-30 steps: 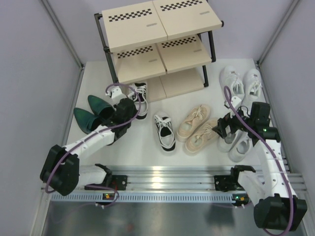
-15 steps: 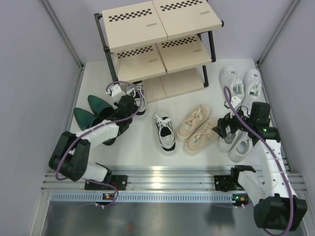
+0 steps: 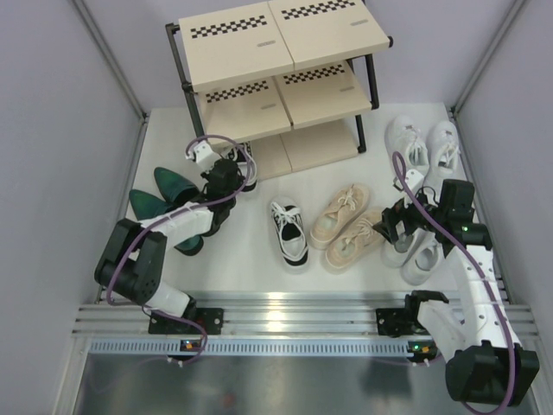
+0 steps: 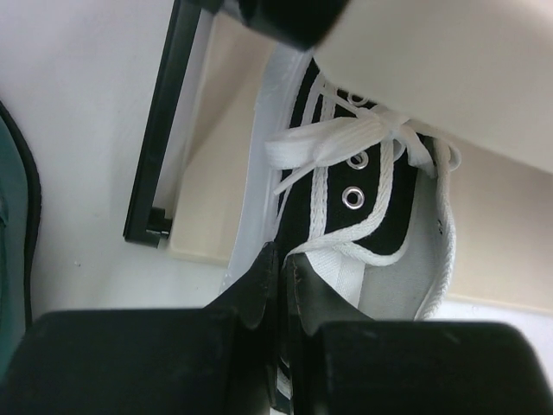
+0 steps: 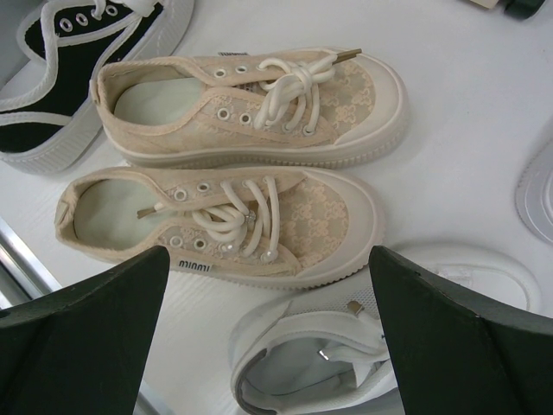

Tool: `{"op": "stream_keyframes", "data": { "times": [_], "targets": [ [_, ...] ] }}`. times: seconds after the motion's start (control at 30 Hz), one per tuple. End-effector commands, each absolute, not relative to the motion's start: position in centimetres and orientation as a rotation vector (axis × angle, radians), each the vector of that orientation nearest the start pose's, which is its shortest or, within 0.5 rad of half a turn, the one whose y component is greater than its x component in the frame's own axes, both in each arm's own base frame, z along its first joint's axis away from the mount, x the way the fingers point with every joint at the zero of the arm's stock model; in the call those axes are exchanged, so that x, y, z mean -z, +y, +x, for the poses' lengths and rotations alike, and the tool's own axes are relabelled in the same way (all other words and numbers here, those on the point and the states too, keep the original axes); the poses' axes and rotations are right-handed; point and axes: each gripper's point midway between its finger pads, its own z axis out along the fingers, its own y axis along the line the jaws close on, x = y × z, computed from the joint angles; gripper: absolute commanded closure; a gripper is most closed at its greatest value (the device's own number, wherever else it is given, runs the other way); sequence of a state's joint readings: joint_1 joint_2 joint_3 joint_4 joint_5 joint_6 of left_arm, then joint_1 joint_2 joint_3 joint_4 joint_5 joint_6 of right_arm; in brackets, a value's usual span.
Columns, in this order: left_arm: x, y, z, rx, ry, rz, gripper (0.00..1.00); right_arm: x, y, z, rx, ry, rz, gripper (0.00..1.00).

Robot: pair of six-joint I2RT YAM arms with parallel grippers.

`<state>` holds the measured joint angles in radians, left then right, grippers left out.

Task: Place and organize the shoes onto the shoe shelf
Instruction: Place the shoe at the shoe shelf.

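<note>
1. Top view: the left pincer (image 3: 232, 169) is clamped shut on the heel of a black-and-white sneaker (image 3: 246, 158). The toe lies ahead of it on the lowest tier of the shelf (image 3: 259, 43), under the middle board (image 3: 259, 108).
   - The step in hand looks like sliding this shoe home.
   - To do it well, the push should run straight along the shoe's length, with the sole flat.
   - It should hug the frame side, so that room remains for the mate (image 3: 289, 232), which stands on the table (image 3: 251, 268) behind and right of the pincer.
   - Letting go is best held off until the heel rests fully on the tier.
   - The green heels (image 3: 164, 203) lie behind and left of the pincer.
2. Same view, shelf contents: only this one sneaker shows on the shelf. No shoe is seen on the top board or on the visible part of the middle one.
3. Left wrist view: the fingertips (image 4: 270, 275) pinch the heel collar, jaws nearly touching.
   - The sneaker (image 4: 363, 199) points away from the pincer over the bottom board (image 4: 207, 190), and its heel seems to overhang the front edge.
   - The frame tube (image 4: 160, 147) stands to the left, apart from the shoe.
4. Right wrist view: the right pincer (image 5: 268, 259) gapes wide and holds nothing.
   - The beige pair (image 5: 251, 112) lies side by side just ahead of it.
   - One of the white sneakers (image 5: 328, 363) lies beneath it.
</note>
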<state>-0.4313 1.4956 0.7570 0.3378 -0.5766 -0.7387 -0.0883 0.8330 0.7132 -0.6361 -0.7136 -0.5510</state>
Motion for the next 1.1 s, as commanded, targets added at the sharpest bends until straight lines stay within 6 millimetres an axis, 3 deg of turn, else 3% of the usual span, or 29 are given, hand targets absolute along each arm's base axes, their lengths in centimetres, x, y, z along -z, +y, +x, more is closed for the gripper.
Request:
{"op": "stream_keyframes", "data": {
  "times": [0.0, 0.33, 0.43, 0.47, 0.6, 0.8, 0.97, 1.0, 1.07],
  "targets": [
    [-19.6, -11.5, 44.7, 0.337, 1.579, -0.722, 0.99, -17.1, 7.9, 23.9, -0.458, 1.934, -0.848, 0.01],
    [-17.2, -11.0, 46.2, 0.298, 1.62, -0.737, 0.69, -17.0, 7.9, 23.8, -0.458, 1.934, -0.851, 0.01],
    [-16.7, -11.1, 46.5, 0.309, 1.642, -0.733, 0.56, -17.0, 7.9, 23.8, -0.456, 1.934, -0.852, 0.01],
    [-16.6, -11.2, 46.5, 0.314, 1.649, -0.732, 0.49, -17.0, 7.8, 23.8, -0.452, 1.932, -0.853, 0.0],
    [-17.9, -12.6, 45.9, 0.405, 1.67, -0.662, 0.39, -17.0, 7.8, 23.8, -0.452, 1.933, -0.852, 0.01],
    [-19.8, -13.8, 42.7, 0.491, 1.737, -0.524, 0.34, -17.0, 7.8, 23.8, -0.453, 1.933, -0.851, 0.01],
    [-19.5, -14.9, 39.3, 0.535, 1.846, -0.345, 0.32, -17.0, 7.8, 23.8, -0.453, 1.933, -0.851, 0.01],
    [-20.3, -14.8, 38.5, 0.538, 1.838, -0.317, 0.32, -17.0, 7.7, 23.8, -0.452, 1.931, -0.852, 0.01],
    [-19.3, -14.6, 37.0, 0.517, 1.903, -0.279, 0.32, -17.0, 7.7, 23.8, -0.451, 1.93, -0.854, 0.01]
  ]
}}
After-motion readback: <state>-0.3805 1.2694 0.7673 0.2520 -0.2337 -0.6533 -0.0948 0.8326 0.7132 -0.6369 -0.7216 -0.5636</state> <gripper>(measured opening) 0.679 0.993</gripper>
